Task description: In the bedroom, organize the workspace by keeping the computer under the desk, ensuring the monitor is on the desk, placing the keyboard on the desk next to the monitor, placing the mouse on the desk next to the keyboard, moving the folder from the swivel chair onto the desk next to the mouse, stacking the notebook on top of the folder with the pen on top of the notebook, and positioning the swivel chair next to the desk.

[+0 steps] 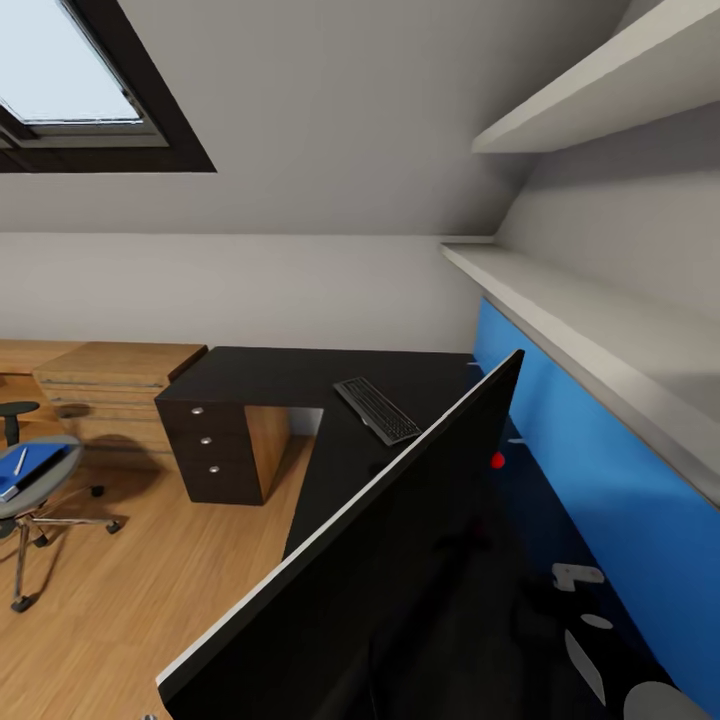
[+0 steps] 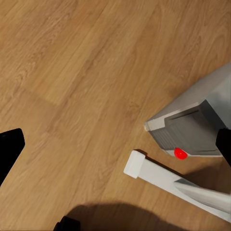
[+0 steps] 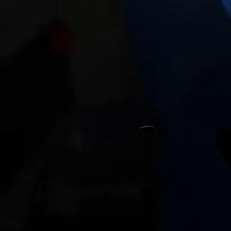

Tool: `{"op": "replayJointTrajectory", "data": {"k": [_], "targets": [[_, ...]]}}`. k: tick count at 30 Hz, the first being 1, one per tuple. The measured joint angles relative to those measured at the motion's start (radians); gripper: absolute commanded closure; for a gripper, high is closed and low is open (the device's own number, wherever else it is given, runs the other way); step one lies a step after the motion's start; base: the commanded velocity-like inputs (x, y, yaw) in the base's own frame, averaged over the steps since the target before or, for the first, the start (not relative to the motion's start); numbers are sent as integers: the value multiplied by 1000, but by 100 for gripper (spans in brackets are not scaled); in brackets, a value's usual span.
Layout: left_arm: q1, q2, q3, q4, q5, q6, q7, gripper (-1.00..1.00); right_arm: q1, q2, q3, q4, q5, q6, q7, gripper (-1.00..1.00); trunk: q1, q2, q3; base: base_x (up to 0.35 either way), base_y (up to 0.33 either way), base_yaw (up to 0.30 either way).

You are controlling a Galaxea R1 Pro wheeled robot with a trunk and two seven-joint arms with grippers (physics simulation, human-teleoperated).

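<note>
The monitor (image 1: 400, 560) fills the near foreground, its black screen tilted steeply over the black desk (image 1: 270, 375), with a red dot at one corner. Beyond it the keyboard (image 1: 377, 410) lies on the desk top. At the far left stands the swivel chair (image 1: 45, 490), and on its seat lies the blue folder (image 1: 35, 462) with the pale pen (image 1: 20, 461) across it and a small greyish notebook (image 1: 9, 492) at its edge. My left gripper (image 2: 115, 149) is open above the floor beside the computer (image 2: 202, 120). The right wrist view is almost black, with a faint red dot.
A white desk leg (image 2: 163, 175) stands by the computer on the wooden floor (image 2: 82, 72). The black drawer unit (image 1: 210, 450) and light wooden cabinets (image 1: 110, 385) lie left of the desk. A blue back panel (image 1: 600, 470) and pale shelves (image 1: 590, 320) line the right wall.
</note>
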Motion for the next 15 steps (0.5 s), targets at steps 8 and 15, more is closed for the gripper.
{"op": "replayJointTrajectory", "data": {"k": [8, 15], "targets": [[0, 0, 0, 0, 0, 0, 0, -100, 0, 0, 0, 0, 0, 0, 0, -100, 0, 0, 0, 98, 0, 0], [0, 0, 0, 0, 0, 0, 0, -100, 0, 0, 0, 0, 0, 1, 0, -100, 0, 0, 0, 8, 0, 0]]}}
